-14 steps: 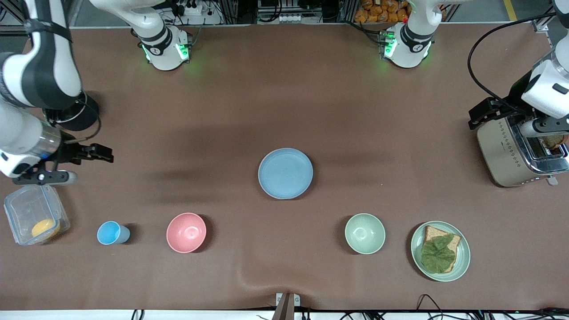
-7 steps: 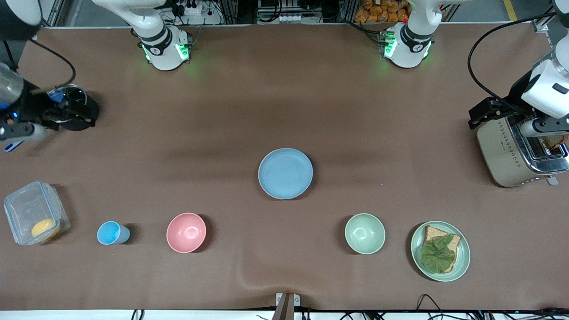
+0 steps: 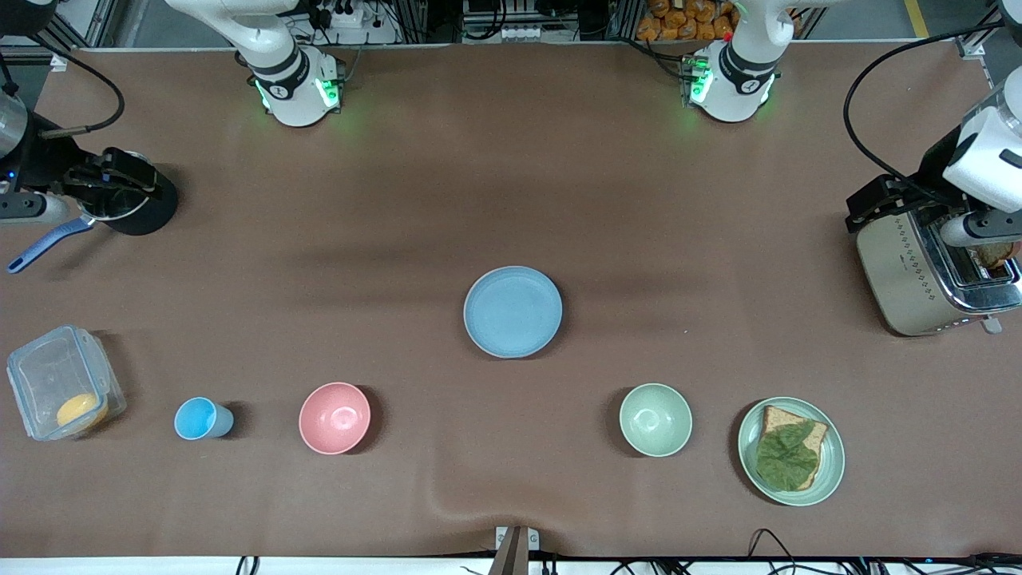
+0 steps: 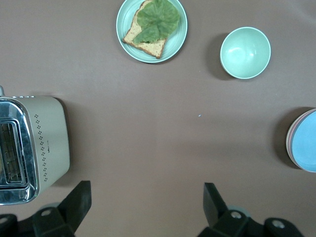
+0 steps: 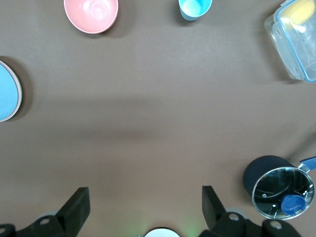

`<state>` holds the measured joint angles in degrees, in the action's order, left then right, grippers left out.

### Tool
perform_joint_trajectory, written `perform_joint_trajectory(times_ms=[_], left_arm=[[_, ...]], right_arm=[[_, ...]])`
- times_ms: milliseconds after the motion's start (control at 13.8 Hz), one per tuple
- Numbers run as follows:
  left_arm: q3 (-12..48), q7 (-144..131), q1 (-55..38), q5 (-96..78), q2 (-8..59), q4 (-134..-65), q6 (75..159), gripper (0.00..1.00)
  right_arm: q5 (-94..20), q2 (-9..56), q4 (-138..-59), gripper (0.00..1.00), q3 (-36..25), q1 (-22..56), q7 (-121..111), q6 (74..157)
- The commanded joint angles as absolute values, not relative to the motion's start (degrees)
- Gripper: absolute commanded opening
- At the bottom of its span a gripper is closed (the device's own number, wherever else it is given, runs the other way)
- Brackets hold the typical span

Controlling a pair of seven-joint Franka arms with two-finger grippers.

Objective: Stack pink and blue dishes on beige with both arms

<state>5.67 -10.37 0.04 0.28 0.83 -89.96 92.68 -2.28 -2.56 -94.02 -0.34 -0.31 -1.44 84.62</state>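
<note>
The light blue plate lies at the middle of the table, the top of a stack. In the left wrist view the blue plate has a thin pink plate rim showing beneath it. The beige plate is hidden under the stack. My right gripper hangs open and empty over a dark pot at the right arm's end; its fingers stand wide apart. My left gripper hangs open and empty above the toaster at the left arm's end, its fingers also wide apart.
Nearer the camera stand a clear box with an orange lump, a blue cup, a pink bowl, a green bowl and a green plate with bread and lettuce. The pot and toaster sit at the table's ends.
My right arm has swung away from the clear box toward the robots' side and now hangs over the dark pot. The left arm has barely shifted. The plates have not moved.
</note>
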Motion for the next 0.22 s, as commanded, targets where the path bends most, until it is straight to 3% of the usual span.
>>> perform_joint_trajectory(times_ms=[0,145], left_arm=[[5.71,-9.49,0.53,-0.88,0.61,-87.55,90.36,1.00],[5.80,-9.58,0.35,-0.27,0.79,-86.92,89.12,1.00]], right_arm=[[-1.49,-3.60,-94.04,1.00,0.53,-1.85,-0.53,83.32],[-1.49,-3.60,-94.04,1.00,0.53,-1.93,-0.53,83.32]])
